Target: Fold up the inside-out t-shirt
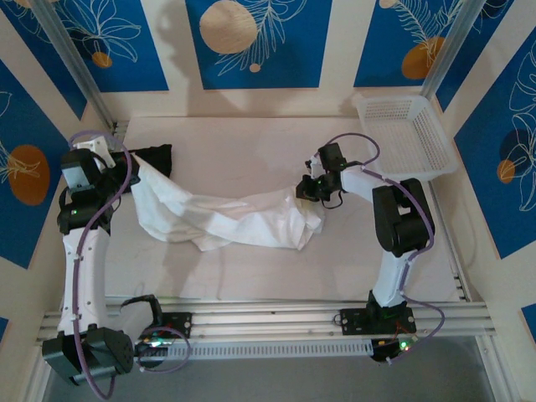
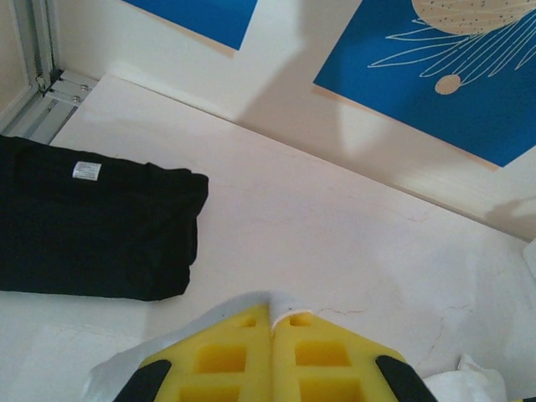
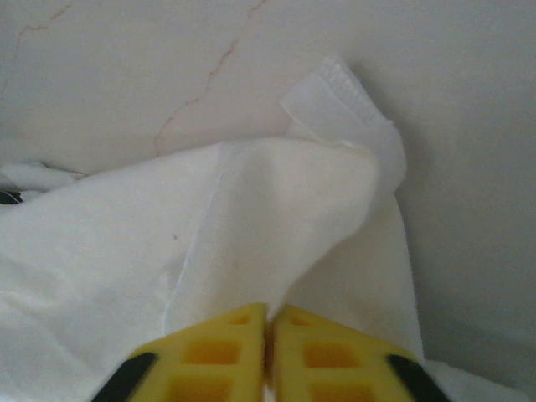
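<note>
Left hand [image 1: 132, 170]: clenched, pads pressed flat together; in its wrist view [image 2: 270, 322] a white edge of the t-shirt [image 1: 226, 222] is pinched at the tips.
Right hand [image 1: 308, 191]: clenched on a fold of the same cloth [image 3: 251, 209], which spreads forward from between the pads [image 3: 268, 314].
T-shirt: crumpled and twisted on the bench [image 1: 251, 142], strung between the two hands, with its left end raised and its right end bunched.
Long axis: left to right across the bench. Each hand holds its own end, so neither is nearer.
Coming move (judgement): drawing the ends apart along this axis would likely take out the twist.
Black garment [image 1: 155, 155]: folded [image 2: 92, 222], just beyond the left hand.
Basket [image 1: 402, 134]: far right corner, well apart.
</note>
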Available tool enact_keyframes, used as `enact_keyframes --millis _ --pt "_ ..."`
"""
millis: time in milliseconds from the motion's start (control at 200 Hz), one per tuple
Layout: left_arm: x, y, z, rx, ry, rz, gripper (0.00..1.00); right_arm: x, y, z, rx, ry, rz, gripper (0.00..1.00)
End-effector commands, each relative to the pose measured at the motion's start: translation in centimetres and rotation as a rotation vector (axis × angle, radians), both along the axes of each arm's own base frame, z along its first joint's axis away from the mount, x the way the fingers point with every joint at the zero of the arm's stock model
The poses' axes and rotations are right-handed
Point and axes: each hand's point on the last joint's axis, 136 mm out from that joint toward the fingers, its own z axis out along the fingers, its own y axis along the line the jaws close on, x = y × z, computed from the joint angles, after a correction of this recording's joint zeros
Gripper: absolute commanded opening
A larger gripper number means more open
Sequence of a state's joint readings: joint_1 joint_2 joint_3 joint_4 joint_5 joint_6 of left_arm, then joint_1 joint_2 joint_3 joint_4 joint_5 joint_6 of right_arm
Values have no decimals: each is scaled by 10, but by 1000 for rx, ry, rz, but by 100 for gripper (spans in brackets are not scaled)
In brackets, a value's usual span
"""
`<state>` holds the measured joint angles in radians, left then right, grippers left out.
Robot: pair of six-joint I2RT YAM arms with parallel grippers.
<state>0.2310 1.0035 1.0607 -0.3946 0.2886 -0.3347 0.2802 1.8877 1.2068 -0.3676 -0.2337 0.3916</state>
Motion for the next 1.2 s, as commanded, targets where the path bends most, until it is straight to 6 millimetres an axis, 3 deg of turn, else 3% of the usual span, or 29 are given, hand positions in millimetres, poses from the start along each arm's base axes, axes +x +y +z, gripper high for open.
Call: enact_keyframes --millis 0,110,175,330,505,620,740,905,1060,1195 --pt "0 0 10 -8 -43 -10 0 8 -2 22 8 -52 4 2" --pt "-1 -1 13 -7 -48 -11 0 0 -11 64 76 -119 -16 0" --pt "-2 -2 14 -8 -54 -12 0 -14 -11 95 143 -151 -5 0" --pt "-2 -3 17 -21 -66 -16 0 -66 -6 154 267 -199 57 0" --pt "-4 -4 20 -22 -79 -19 0 -123 4 190 405 -188 140 0" --pt "-5 -5 21 -23 -86 -19 0 -145 12 184 478 -128 164 0" --pt "-5 -6 22 -30 -91 -27 0 -141 21 159 531 -60 158 0" --pt "-3 -6 22 -31 -92 -30 0 -101 25 119 508 1 129 0" --pt "-4 -7 21 -28 -89 -30 0 -60 13 85 471 35 58 2" --pt "-3 -6 20 -26 -84 -28 0 -46 6 65 453 69 28 7"
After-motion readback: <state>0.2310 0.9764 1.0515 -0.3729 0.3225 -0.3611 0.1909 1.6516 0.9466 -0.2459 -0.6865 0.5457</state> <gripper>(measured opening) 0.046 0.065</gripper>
